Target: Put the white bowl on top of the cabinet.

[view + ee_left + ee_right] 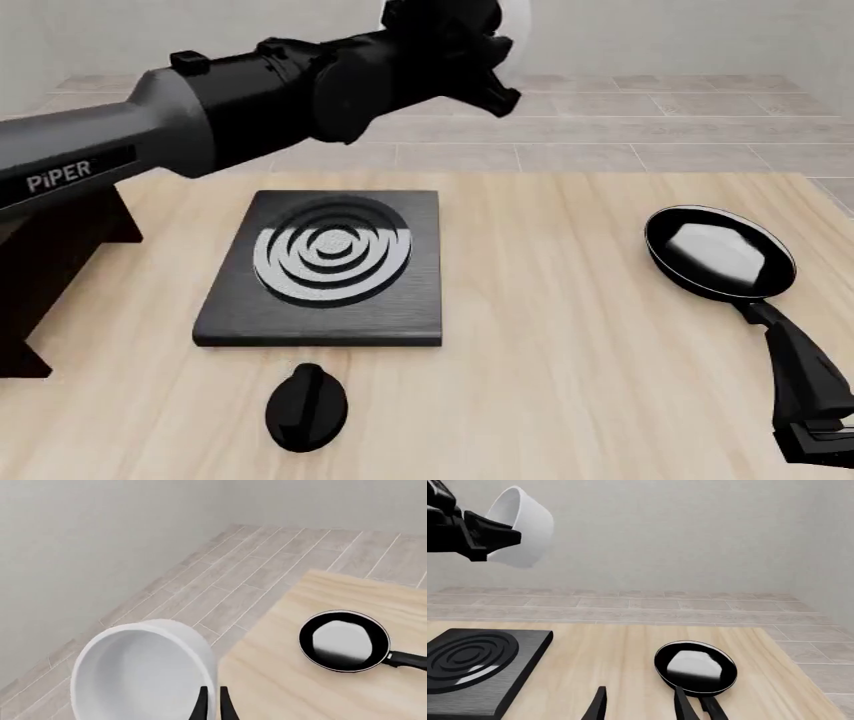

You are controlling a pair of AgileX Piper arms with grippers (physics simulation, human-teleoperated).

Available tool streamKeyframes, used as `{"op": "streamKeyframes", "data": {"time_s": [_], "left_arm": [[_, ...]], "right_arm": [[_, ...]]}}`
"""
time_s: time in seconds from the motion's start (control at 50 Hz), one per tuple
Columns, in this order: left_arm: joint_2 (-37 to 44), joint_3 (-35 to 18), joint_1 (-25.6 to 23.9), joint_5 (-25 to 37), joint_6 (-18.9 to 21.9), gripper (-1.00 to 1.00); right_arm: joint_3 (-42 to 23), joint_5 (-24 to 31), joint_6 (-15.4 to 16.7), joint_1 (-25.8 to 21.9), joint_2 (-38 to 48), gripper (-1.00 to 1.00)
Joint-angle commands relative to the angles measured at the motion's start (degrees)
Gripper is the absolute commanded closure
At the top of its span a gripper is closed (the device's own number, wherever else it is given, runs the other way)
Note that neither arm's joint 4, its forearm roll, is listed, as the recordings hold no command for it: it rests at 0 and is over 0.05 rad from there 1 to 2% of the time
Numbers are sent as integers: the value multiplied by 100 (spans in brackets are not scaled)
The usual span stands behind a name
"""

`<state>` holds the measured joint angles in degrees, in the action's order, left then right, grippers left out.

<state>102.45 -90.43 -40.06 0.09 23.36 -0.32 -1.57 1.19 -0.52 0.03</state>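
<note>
The white bowl (527,525) hangs high in the air, tipped on its side, with my left gripper (506,534) shut on its rim. The left wrist view shows the bowl (140,675) close up, its wall pinched between the two black fingers (200,705). In the front view only a sliver of the bowl (517,20) shows behind the left arm's wrist, above the table's far edge. The dark cabinet (47,290) is partly in view at the far left, below the left arm. My right gripper (640,707) is open, low over the table near the pan's handle.
A black stove plate (327,265) with white rings lies left of centre, a black knob (307,405) in front of it. A black frying pan (721,255) sits at the right, its handle pointing toward the right arm (817,430). Beyond the table is tiled floor and a wall.
</note>
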Motion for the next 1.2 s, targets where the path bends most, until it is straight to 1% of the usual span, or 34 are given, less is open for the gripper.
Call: {"op": "streamKeyframes", "data": {"time_s": [0.02,0.12,0.22,0.26,0.36,0.4,0.44,0.54,0.56,0.58,0.6,0.62,0.64,0.76,0.78,0.82,0.86,0.9,0.94,0.98,1.02,1.14,1.2], "left_arm": [[-860,1034,229,-480,-104,100],[-943,1089,312,-325,-46,100],[-1042,1060,522,51,30,100],[-1069,1122,560,44,45,100],[-1211,1167,653,300,148,100],[-1264,1208,776,334,127,100],[-1306,1257,886,411,249,100],[-1489,1215,1168,663,200,100],[-1525,1162,1185,751,109,100],[-1525,1161,1185,752,109,100],[-1576,1091,1229,905,-72,100],[-1581,1091,1269,944,-51,100],[-1592,1117,1317,1021,63,100],[-1663,908,1552,1504,154,100],[-1682,871,1588,1576,124,100],[-1704,752,1607,1769,-121,100],[-1714,791,1598,1843,-163,100],[-1739,858,1651,1937,-25,100],[-1764,758,1784,2163,50,100],[-1769,769,1816,2179,83,100],[-1811,762,1869,2340,153,100],[-1762,446,2149,2777,177,100],[-1732,373,2223,2947,189,100]], "right_arm": [[0,0,0,0,0,-100],[0,1,-1,-1,0,-100],[0,1,-2,0,0,-100],[0,1,-1,-1,0,-100],[0,-1,0,0,0,-100],[0,2,0,0,0,-100],[0,1,0,0,0,-100],[0,2,-2,-1,0,-100],[0,2,-1,-1,0,-100],[0,2,-1,-1,0,-100],[0,-1,-1,1,0,-100],[0,1,-1,0,0,-100],[0,1,1,-2,0,-100],[0,0,1,0,0,-100],[0,1,-1,0,0,-100],[0,1,-2,1,0,-100],[0,1,-3,0,0,-100],[0,-1,-1,0,0,-100],[0,-2,1,1,0,-100],[0,1,-2,0,0,-100],[0,1,1,0,0,-100],[0,0,1,-1,0,-100],[0,0,1,0,0,-100]]}}
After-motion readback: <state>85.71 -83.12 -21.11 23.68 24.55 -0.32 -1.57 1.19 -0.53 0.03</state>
